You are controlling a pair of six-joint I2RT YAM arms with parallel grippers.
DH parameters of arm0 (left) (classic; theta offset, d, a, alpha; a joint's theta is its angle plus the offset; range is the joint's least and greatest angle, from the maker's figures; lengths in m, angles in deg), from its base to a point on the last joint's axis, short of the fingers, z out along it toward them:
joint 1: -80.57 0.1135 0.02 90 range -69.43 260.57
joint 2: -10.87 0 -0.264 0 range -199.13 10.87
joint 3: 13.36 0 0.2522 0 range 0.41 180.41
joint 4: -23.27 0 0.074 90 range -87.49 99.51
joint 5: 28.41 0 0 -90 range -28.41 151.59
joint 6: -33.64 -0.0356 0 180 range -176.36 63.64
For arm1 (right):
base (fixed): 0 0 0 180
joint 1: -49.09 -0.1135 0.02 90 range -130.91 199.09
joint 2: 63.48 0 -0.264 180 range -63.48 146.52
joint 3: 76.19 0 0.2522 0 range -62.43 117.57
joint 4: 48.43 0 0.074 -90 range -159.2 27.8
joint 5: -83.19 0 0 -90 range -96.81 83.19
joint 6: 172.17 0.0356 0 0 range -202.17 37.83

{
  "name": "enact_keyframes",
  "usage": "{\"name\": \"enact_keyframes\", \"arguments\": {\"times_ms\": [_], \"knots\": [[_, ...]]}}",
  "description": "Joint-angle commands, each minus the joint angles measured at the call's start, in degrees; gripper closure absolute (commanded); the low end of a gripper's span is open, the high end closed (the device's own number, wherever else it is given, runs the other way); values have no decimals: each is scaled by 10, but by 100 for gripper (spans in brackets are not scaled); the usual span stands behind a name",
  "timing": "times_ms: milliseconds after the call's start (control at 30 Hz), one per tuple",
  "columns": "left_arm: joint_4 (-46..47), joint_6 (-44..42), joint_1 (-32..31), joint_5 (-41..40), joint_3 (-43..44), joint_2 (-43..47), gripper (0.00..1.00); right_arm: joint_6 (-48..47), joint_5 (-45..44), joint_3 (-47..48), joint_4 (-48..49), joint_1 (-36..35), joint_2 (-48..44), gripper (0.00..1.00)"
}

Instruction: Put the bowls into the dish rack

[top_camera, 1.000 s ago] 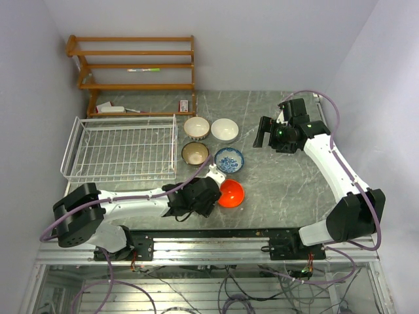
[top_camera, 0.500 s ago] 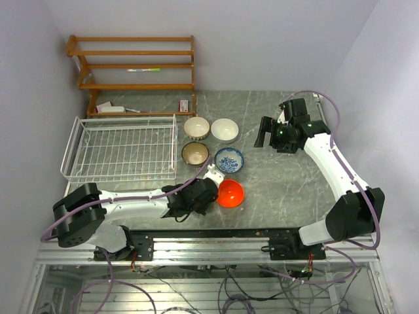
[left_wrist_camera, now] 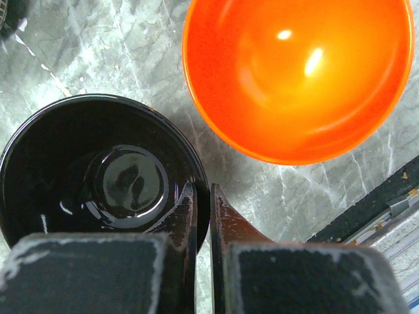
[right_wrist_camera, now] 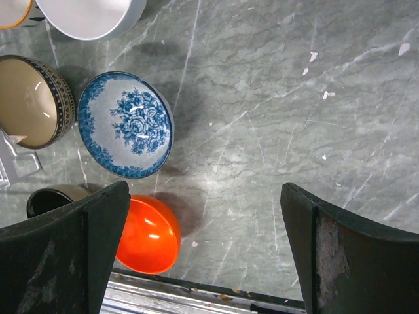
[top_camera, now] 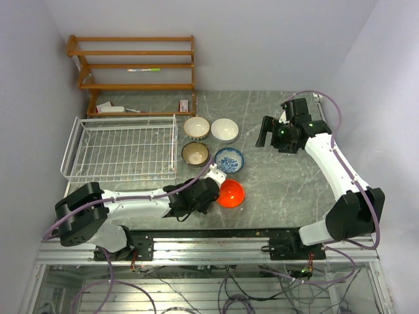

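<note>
Nothing is loaded: the rack (top_camera: pixel 122 152), well off from the left jaws, holds no bowl. Those jaws pinch nearly closed on the rim of the black bowl (left_wrist_camera: pixel 98 183), with the orange bowl (left_wrist_camera: pixel 298 72) just ahead. The right jaws gape wide and are empty.

A grey, veined counter (top_camera: pixel 275 183) is lying under soft, even light. Pale walls (top_camera: pixel 262 39) are closing it in at the back and along both sides. A wooden shelf (top_camera: pixel 105 86) is standing at the counter's far left corner, with a green-and-white pen (top_camera: pixel 144 69) lying on its middle board. A metal rail (top_camera: pixel 209 252) is running along the counter's near edge, and cables (top_camera: pixel 229 288) are tangling below it.
</note>
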Motion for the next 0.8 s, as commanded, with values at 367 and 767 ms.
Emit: {"name": "enact_keyframes", "arguments": {"times_ms": [367, 767], "knots": [[-69, -21, 3, 70, 151, 46, 93, -6, -7, -8, 0, 17, -21, 2], [-68, -28, 77, 94, 174, 90, 93, -6, -2, -13, 1, 23, -29, 2]]}}
